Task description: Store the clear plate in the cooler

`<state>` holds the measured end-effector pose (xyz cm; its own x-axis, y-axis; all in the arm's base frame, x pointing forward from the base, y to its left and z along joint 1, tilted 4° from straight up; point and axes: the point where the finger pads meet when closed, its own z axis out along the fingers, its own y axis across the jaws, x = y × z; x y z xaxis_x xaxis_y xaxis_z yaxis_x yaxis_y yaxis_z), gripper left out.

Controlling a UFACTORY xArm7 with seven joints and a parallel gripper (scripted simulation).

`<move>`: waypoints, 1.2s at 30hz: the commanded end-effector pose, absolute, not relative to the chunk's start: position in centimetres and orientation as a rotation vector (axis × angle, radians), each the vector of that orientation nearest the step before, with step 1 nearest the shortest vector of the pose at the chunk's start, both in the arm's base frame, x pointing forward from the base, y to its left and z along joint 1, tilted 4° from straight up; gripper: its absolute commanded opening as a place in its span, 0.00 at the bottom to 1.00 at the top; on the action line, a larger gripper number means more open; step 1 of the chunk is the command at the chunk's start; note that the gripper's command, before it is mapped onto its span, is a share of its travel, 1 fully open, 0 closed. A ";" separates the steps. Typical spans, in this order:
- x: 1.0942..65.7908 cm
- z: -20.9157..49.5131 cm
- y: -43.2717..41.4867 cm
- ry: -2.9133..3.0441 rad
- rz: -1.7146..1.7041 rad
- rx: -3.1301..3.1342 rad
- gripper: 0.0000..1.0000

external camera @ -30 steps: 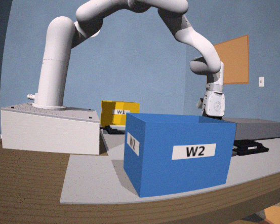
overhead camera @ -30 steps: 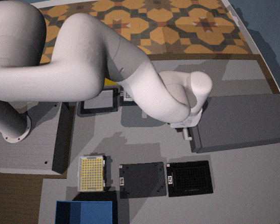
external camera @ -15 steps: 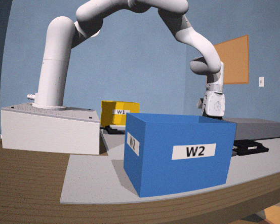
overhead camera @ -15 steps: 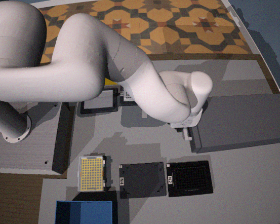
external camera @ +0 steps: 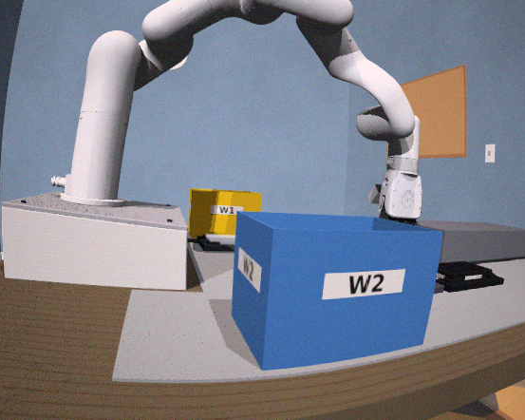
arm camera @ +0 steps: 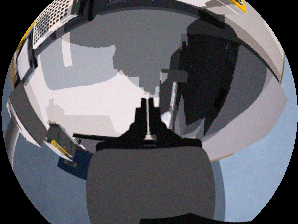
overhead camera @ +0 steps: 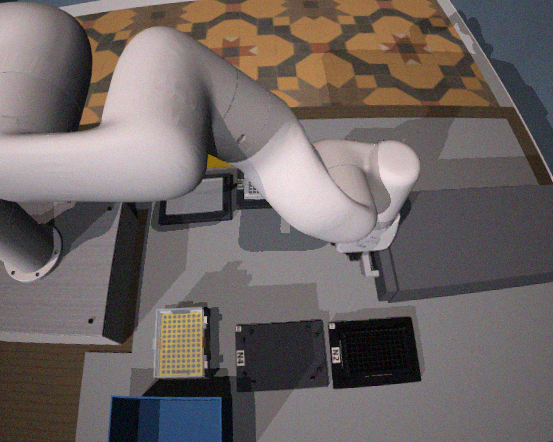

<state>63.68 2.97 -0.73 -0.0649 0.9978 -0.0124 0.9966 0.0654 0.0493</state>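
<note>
The surface [overhead camera: 482, 350] is a pale grey mat lying on a brown wooden bench, and behind it a floor of orange and dark patterned tiles [overhead camera: 332, 45] shows in the top view. In the exterior view the walls are blue, with an orange panel [external camera: 440, 111] and a small white switch plate [external camera: 490, 153] on the right wall. The arm stands on a grey pedestal [overhead camera: 42, 310]. The jaws [overhead camera: 371, 265] are closed fully and hold nothing; they hang just at the front edge of the grey cooler CD [overhead camera: 482, 240]. The work nest N4 [overhead camera: 281, 356] is a dark tray with no clear plate that I can see on it; where the plate is, I cannot tell. Beside N4 stand the black nest N2 [overhead camera: 377, 352] and the tip box [overhead camera: 179, 348] with yellow tips. A blue bin W2 [external camera: 334, 285] stands near, a yellow bin W1 [external camera: 225, 211] further back.
</note>
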 end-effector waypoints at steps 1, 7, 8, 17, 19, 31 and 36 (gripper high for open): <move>64.5 -0.3 3.0 2.246 0.078 2.105 0.00; 64.0 -0.4 3.0 2.246 0.078 2.105 0.00; 63.8 -0.4 3.0 2.246 0.078 2.105 0.00; 62.7 -0.5 2.9 2.246 0.078 2.105 0.00; 62.3 -0.5 2.9 2.246 0.078 2.105 0.00; 60.3 -0.7 2.8 2.247 0.078 2.105 0.00; 59.8 -0.7 2.7 2.247 0.078 2.105 0.00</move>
